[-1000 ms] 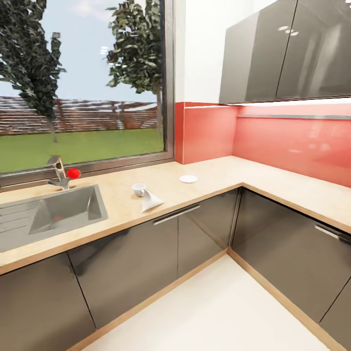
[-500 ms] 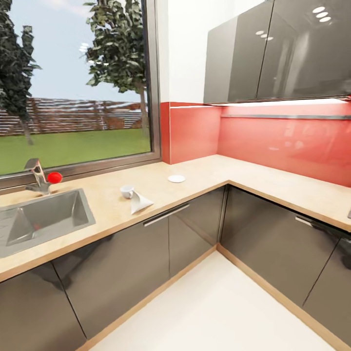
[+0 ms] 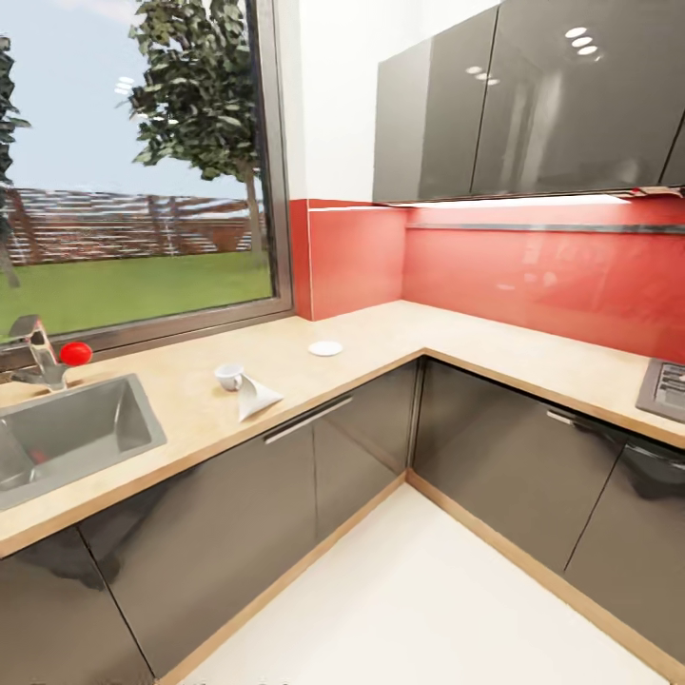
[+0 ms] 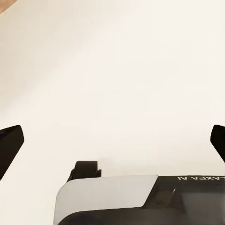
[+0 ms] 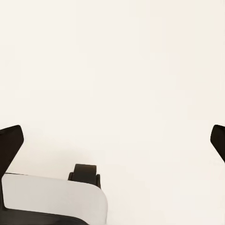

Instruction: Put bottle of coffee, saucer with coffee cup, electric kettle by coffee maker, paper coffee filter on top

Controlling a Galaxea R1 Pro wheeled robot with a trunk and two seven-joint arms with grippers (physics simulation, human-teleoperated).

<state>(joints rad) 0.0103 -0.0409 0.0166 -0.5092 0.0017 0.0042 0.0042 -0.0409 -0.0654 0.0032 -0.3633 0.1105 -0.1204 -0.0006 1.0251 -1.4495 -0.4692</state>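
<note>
The coffee cup [image 3: 228, 377] and paper coffee filter [image 3: 255, 396] lie together near the counter's front edge, the saucer [image 3: 325, 348] further back. Both jaws hang wide open, empty. Best drive close before reaching.

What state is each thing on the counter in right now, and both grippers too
coffee cup: standing upright, off the saucer.
paper coffee filter: lying on the counter beside the cup.
saucer: flat, bare.
left gripper: open, holding nothing.
right gripper: open, holding nothing.
</note>
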